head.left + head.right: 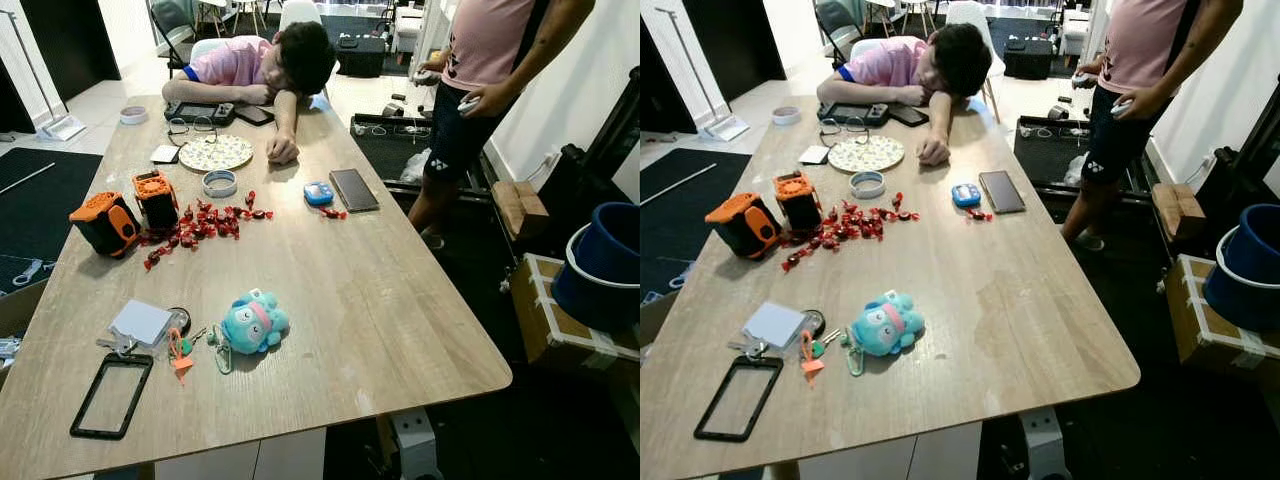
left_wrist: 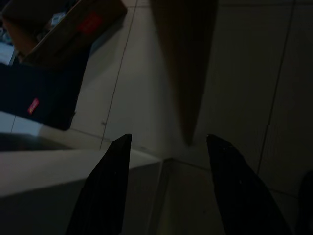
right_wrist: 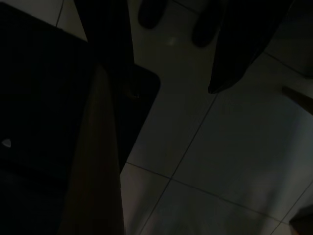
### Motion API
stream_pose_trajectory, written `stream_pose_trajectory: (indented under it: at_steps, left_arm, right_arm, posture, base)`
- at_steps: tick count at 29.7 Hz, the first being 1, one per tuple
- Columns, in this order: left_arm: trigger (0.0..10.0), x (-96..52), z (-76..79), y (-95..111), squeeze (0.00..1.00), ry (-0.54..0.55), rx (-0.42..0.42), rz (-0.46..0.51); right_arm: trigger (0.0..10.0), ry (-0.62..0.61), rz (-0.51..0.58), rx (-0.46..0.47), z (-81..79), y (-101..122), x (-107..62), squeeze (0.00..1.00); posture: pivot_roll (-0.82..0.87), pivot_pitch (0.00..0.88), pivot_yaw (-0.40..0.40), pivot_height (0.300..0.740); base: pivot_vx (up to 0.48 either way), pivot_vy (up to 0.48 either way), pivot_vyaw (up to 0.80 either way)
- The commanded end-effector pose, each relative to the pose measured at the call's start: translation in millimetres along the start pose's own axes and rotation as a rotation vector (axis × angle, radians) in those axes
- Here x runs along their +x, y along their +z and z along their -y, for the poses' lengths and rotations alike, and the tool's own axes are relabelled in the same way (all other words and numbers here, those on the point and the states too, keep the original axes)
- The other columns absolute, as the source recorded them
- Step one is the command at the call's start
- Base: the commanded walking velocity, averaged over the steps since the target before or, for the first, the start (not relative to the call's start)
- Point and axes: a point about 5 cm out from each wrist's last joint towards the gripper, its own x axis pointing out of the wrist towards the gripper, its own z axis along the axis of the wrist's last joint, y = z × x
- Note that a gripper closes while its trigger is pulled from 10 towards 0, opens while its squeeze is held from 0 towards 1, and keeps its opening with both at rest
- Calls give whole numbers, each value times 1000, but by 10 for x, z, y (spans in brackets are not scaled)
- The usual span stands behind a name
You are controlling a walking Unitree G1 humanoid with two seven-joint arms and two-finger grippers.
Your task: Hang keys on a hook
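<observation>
A bunch of metal keys (image 1: 122, 345) lies near the front left corner of the wooden table (image 1: 380, 300), beside a white card (image 1: 140, 322). Just to its right are orange and green key tags (image 1: 180, 352) and a teal plush keychain (image 1: 255, 322) with a pale green carabiner. My left gripper (image 2: 168, 138) hangs low over the tiled floor beside a table leg, open with nothing between its fingers. In the dark right wrist view, my right gripper (image 3: 161, 78) also hangs over the floor by a table leg, open and holding nothing.
A black phone case (image 1: 110, 395) lies at the front left edge. Two orange-black gadgets (image 1: 105, 222), red candies (image 1: 200, 222), a tape roll and a phone sit mid-table. One person (image 1: 270, 60) slumps at the far end; another (image 1: 480, 70) stands at the right. A blue bucket (image 1: 610, 260) sits on boxes at the right.
</observation>
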Motion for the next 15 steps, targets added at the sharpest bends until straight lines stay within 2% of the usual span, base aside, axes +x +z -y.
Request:
stream_pose_trajectory:
  at_steps: [1, 6, 14, 15]
  left_arm:
    - [10000, -19, -77, -73, 0, 22, 1, -22]
    - [10000, -9, -16, -31, 0, 13, -15, -7]
    - [10000, 10, 14, 15, 0, 9, -25, 8]
    - [10000, 11, 14, 21, 0, 8, -18, 12]
  right_arm:
    - [10000, 14, -19, -8, -22, -41, -13, 0]
    - [10000, 13, -17, -8, -14, -28, -7, 0]
    - [10000, 10, -17, -5, -5, -27, -8, 0]
    - [10000, 9, -17, -5, -5, -29, -9, 0]
  posture:
    - [240, 107, 15, 740]
    - [238, 106, 14, 740]
    - [235, 111, 16, 740]
    - [235, 112, 17, 740]
  base:
    - [0, 0, 0]
    - [0, 0, 0]
    - [0, 465, 0]
    - [0, 0, 0]
